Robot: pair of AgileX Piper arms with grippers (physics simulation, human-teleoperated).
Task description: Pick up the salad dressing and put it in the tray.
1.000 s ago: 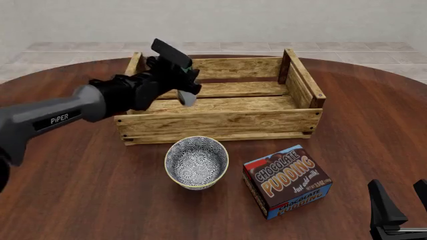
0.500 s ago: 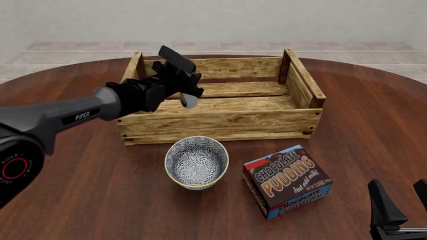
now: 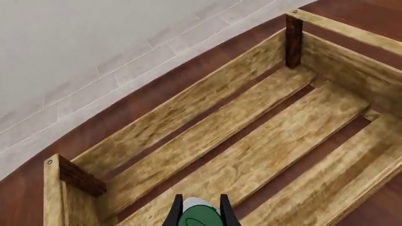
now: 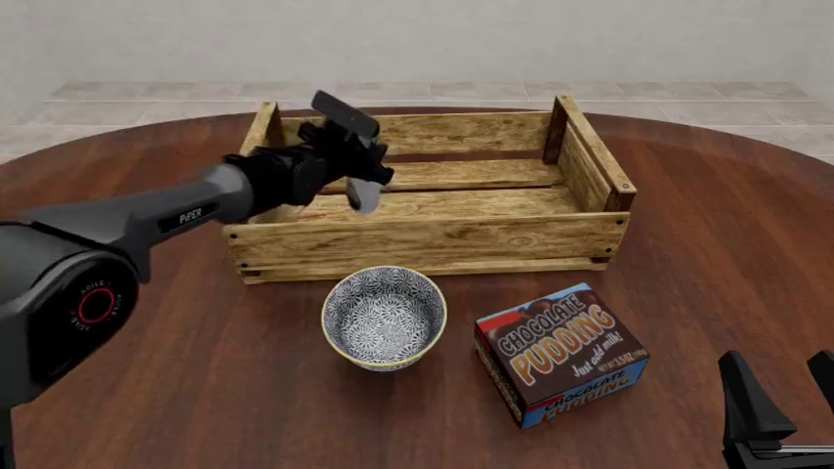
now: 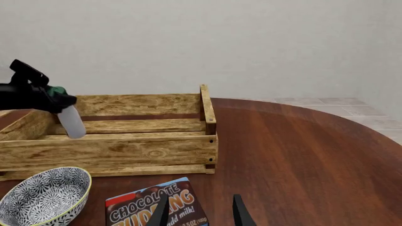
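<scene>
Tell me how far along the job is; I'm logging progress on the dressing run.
Done: the left gripper has lifted the salad dressing clear of the table. In hand: the bottle hangs over the tray near its left end. Left: lower and release. The right gripper sits open and idle.

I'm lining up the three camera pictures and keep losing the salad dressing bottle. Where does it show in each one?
Front view: bottle hangs from the left gripper over the crate's left part.
Left wrist view: its green cap and a bit of its whitish body show, between the fingers at the bottom edge.
Right wrist view: bottle at far left, cap up, above the crate.
Shared landmark: the crate.
</scene>
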